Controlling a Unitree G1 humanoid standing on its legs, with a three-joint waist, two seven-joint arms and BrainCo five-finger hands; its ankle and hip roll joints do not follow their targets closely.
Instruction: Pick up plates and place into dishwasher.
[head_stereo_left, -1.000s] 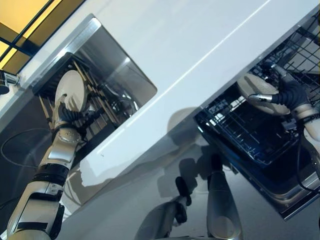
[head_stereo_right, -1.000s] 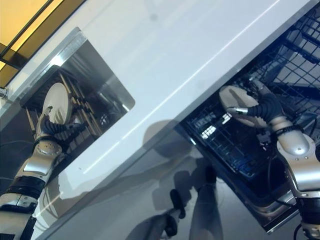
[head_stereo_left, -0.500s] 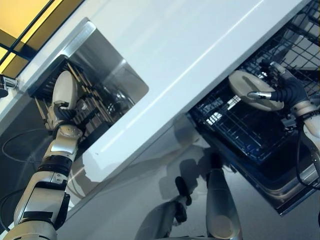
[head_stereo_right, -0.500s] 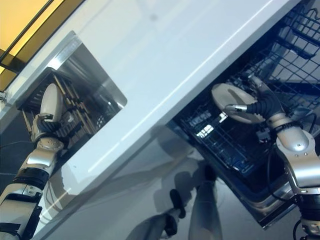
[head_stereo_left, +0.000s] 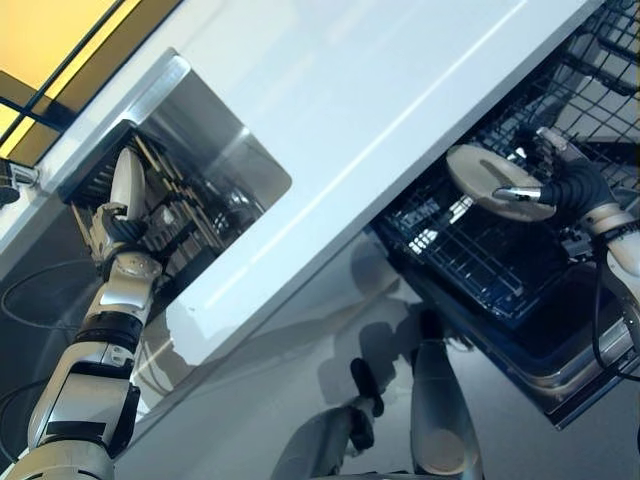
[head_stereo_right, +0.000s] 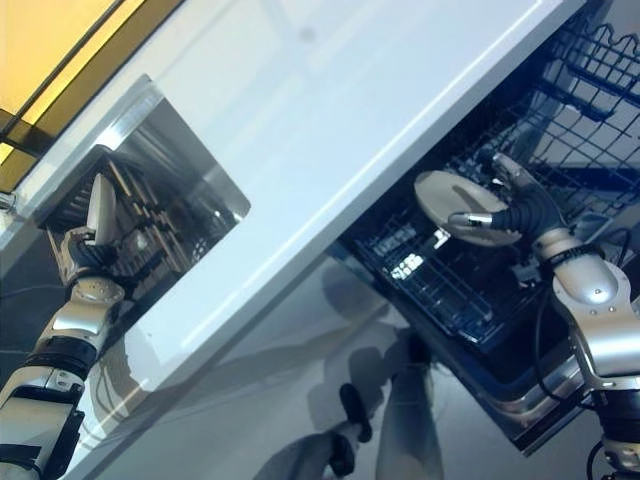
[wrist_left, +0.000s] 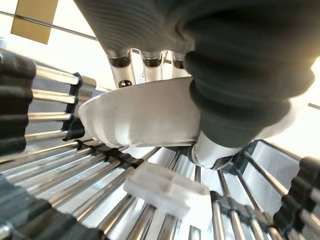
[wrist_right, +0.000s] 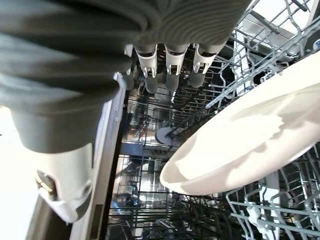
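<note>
My left hand (head_stereo_left: 118, 232) is shut on a white plate (head_stereo_left: 127, 180), which stands on edge in the metal dish rack (head_stereo_left: 180, 215) inside the sink (head_stereo_left: 235, 150). The left wrist view shows that plate (wrist_left: 145, 117) pinched between the fingers (wrist_left: 121, 65) and the thumb, just above the rack's bars (wrist_left: 75, 185). My right hand (head_stereo_left: 572, 188) is open at a second white plate (head_stereo_left: 488, 180), which rests nearly flat in the dark wire dishwasher rack (head_stereo_left: 470, 260). In the right wrist view this plate (wrist_right: 240, 145) rests in the rack's tines (wrist_right: 250, 30).
A white counter (head_stereo_left: 380, 80) runs between the sink and the dishwasher. The pulled-out rack rests over the lowered dishwasher door (head_stereo_left: 565, 395). An upper blue-wire basket (head_stereo_right: 590, 60) sits at the far right. A white plastic clip (wrist_left: 167, 192) lies on the dish rack bars.
The left hand has closed on its plate in the sink rack. The open right hand has moved a little, while its plate has stayed in the dishwasher rack. The camera has shifted slightly.
</note>
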